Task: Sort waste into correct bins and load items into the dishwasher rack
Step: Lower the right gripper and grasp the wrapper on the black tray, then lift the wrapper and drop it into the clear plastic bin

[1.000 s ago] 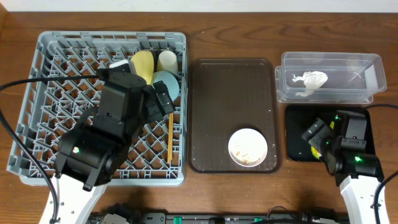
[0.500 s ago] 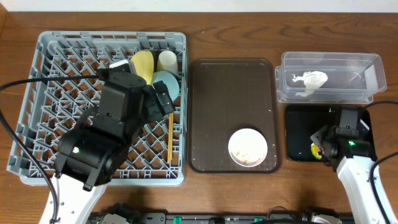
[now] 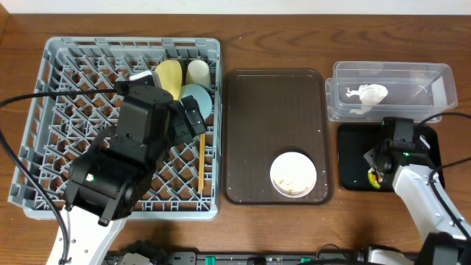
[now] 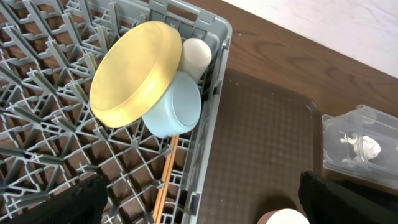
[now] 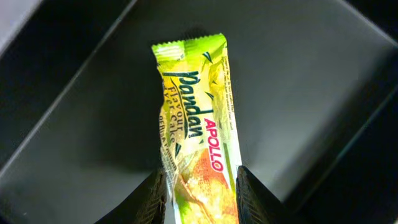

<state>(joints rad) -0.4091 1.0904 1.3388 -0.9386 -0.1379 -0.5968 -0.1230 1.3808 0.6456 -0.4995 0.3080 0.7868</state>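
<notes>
yellow-green snack wrapper lies in the black tray, right gripper over it. left wrist: left gripper wide open, empty, above dishwasher rack. right wrist: fingers part open over its lower end. likely light, crinkly, slippery film; end grip suits.

The left arm is a bulky stack of matte black housings with squared edges, ending in a white link at the bottom of the overhead view. A small green light glows on its lower housing, and a thin black cable trails off it. The right arm is slimmer (black head, white forearm link), with green lights of its own. Its fingers are black with rounded tips.
</notes>
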